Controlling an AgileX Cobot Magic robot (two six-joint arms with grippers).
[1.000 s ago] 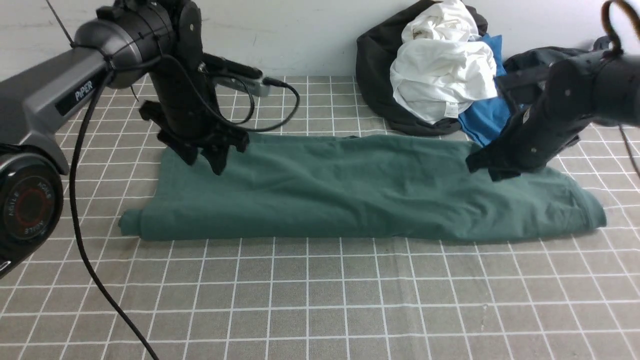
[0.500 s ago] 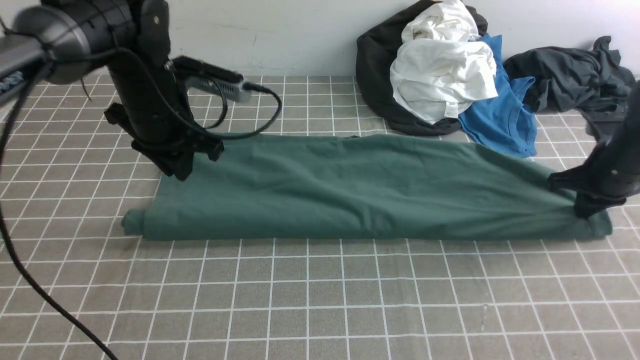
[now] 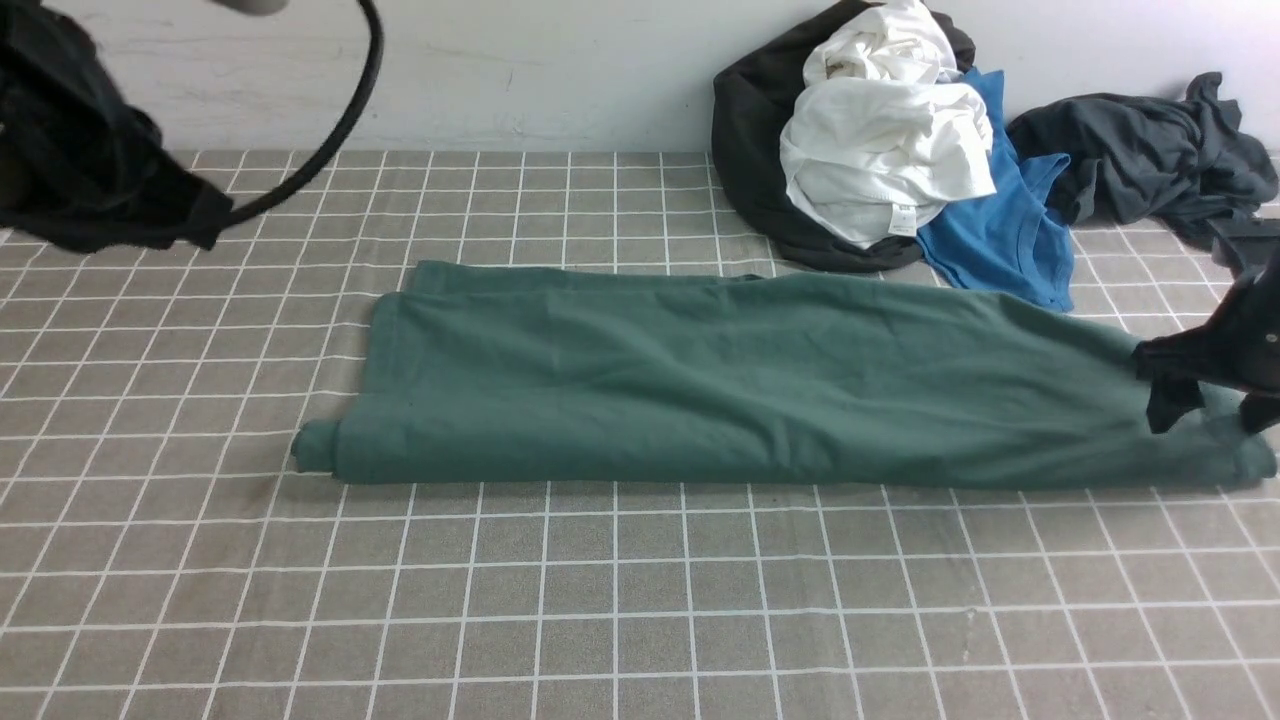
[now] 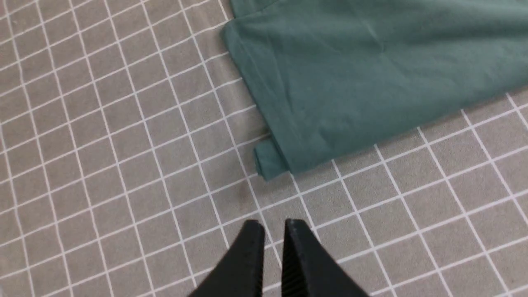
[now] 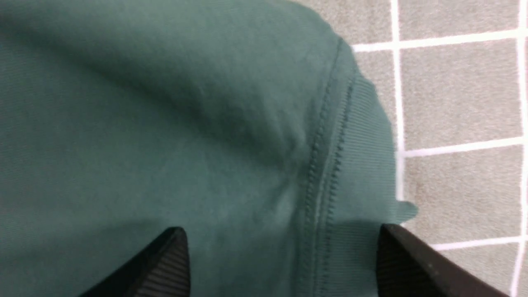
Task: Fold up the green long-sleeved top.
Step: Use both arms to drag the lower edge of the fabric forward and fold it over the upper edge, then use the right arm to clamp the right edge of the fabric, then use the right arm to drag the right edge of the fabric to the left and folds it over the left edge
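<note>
Nearest me, my left hand [image 4: 275, 227] hangs over the grey gridded worktop [image 3: 640, 600], its 2 fingers drawn almost together with a narrow gap, grasping nothing that I can see. The green long-sleeved top [image 3: 700, 380] lies to the right of that hand, apart from it, in a long, wide band running across to my right hand [image 5: 284, 255]. A small end of green fabric [image 4: 270, 159] pokes out at the near corner on the left hand's side.

The right hand has its fingers spread wide over the top's far-right end, 1 on each side of a stitched seam [image 5: 324, 165]; the fabric isn't clenched, and I can't tell whether the fingertips touch it.

Beyond the right hand, and to its left, I have a blue shirt [image 3: 1010, 240] beside a white garment [image 3: 885, 150] heaped on a black one [image 3: 750, 150]. A dark grey garment [image 3: 1140, 155] sits crumpled behind that hand, with the pale wall [image 3: 560, 70] farthest off.
</note>
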